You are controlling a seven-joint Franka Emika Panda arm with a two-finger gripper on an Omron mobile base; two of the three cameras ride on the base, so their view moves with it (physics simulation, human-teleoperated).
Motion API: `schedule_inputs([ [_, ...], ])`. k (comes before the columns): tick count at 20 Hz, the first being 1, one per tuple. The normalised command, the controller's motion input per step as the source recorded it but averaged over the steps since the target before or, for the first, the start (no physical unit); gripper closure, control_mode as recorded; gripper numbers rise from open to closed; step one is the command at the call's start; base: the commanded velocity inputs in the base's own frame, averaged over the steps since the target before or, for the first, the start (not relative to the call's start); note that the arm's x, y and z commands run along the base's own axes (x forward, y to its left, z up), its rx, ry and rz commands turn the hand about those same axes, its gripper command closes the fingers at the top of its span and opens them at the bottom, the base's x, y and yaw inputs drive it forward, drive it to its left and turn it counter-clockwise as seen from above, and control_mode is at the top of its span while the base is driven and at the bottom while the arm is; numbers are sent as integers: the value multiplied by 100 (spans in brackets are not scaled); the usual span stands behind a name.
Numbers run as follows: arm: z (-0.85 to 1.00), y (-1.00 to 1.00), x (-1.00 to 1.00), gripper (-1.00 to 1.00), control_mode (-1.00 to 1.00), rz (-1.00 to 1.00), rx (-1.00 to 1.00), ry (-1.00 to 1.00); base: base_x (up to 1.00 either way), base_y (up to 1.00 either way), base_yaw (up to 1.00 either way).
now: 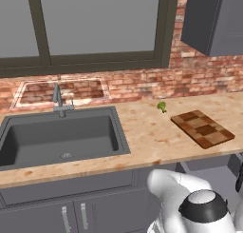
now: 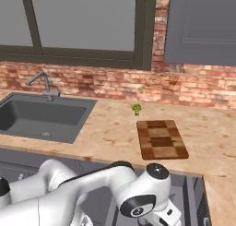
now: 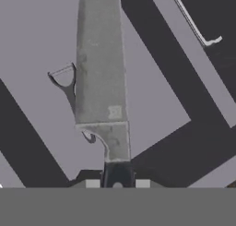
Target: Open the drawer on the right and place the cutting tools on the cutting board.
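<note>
In the hand view my gripper [image 3: 117, 183] is shut on the dark handle of a grey broad-bladed knife [image 3: 100, 68], one of the cutting tools. Its blade points away from the hand, over the pale grey floor of the open drawer [image 3: 152, 96]. A Y-shaped vegetable peeler lies in the drawer, partly hidden behind the blade. The checkered wooden cutting board [image 1: 202, 128] [image 2: 161, 139] lies bare on the counter at the right. Below it the drawer [image 2: 184, 193] stands pulled out, and the arm reaches down into it.
A small green broccoli floret [image 1: 162, 106] [image 2: 137, 109] sits behind the board near the brick wall. The grey sink [image 1: 121, 132] [image 2: 83, 114] with its faucet takes the counter's left. A silver bar handle [image 3: 193, 22] shows on a dark front. A wall cabinet [image 2: 203, 26] hangs above the board.
</note>
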Motion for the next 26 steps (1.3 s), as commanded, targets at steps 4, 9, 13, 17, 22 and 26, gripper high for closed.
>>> schedule_inputs([
  [4,99,79,30,100,-100,0,0,-6,0,0,0],
  [9,87,67,70,100,-100,2,0,-5,0,0,0],
  [13,70,53,94,100,-100,1,0,-2,0,0,0],
  [17,40,34,100,100,-100,0,0,0,0,0,0],
  [22,7,15,100,100,-100,0,0,0,0,0,0],
  [26,0,7,100,100,-100,0,0,0,0,0,0],
])
